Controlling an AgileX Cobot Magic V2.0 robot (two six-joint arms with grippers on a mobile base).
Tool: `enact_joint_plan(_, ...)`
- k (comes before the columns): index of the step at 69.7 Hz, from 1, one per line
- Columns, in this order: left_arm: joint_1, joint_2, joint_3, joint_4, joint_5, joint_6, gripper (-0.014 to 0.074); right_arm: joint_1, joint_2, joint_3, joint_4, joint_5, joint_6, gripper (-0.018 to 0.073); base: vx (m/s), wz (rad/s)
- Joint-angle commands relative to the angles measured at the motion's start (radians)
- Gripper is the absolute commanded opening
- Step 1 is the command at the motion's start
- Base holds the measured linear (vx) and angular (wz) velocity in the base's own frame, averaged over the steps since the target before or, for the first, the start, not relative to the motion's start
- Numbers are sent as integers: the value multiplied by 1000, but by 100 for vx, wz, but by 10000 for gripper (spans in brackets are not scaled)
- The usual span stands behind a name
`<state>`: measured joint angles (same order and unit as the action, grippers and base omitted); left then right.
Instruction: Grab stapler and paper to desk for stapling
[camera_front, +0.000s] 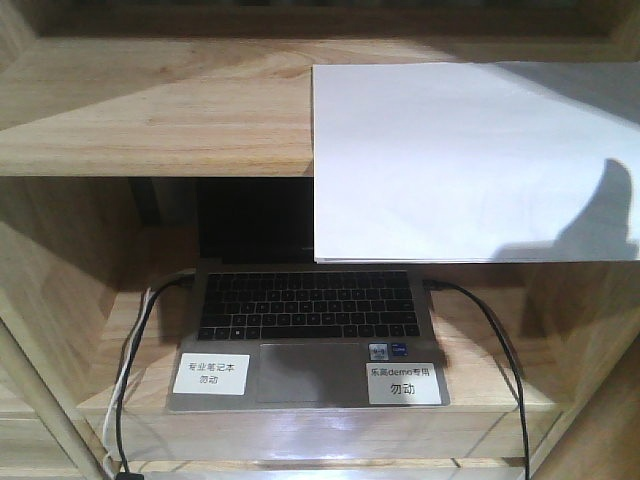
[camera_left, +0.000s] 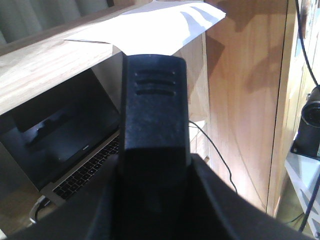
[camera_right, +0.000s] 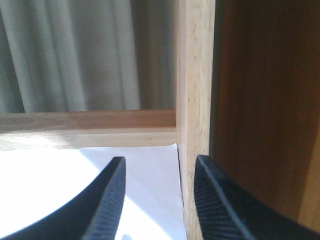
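1. The wooden shelf carries the paper on its upper board, one edge hanging over the laptop below.
2. The right gripper hovers above the paper, fingers spread.
3. The left gripper pinches the black stapler.

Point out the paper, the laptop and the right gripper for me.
paper (camera_front: 470, 160), front view, middle of the white sheet.
laptop (camera_front: 305, 305), front view, on its keyboard.
right gripper (camera_right: 160, 158), right wrist view, midway between its fingertips.

The laptop sits on the lower shelf. Above it and to its right, the paper lies on the upper shelf, overhanging the shelf's front edge.
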<state>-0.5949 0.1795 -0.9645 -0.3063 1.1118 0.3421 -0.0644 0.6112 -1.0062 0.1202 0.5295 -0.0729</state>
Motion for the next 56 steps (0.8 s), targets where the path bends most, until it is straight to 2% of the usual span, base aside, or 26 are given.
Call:
enact_joint_plan(1,-5,21,-23,-26,-106,0,-6,-5,9,-23,3,-71,-6,307,0,0)
enact_joint_plan(56,-5,21,-23,-26,-106,0,-6,-5,9,-23,3,-71,-6,307,0,0)
